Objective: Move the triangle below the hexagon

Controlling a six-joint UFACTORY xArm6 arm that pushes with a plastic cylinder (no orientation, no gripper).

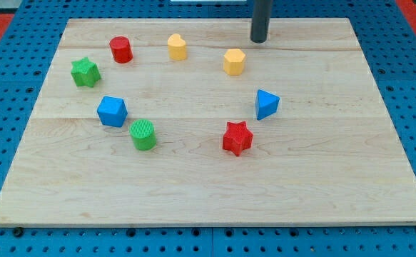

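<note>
Far back on the wooden board, my tip, a bare rod with no pincer, touches nothing, and the blue triangle sits near and right of the yellow hexagon, so pushing it left is not yet done.

Inspector: Premises appear to be a robotics lab or test bench.

Clerk: Evidence?

Inspector: A pale wooden board lies on a blue perforated base plate, its holes in a regular grid, as on fixture tables. A straight dark rod descends from the view's top; my tip rests on the board. Small coloured plastic blocks lie below the tip in the view. No domestic furnishings observed.
</note>
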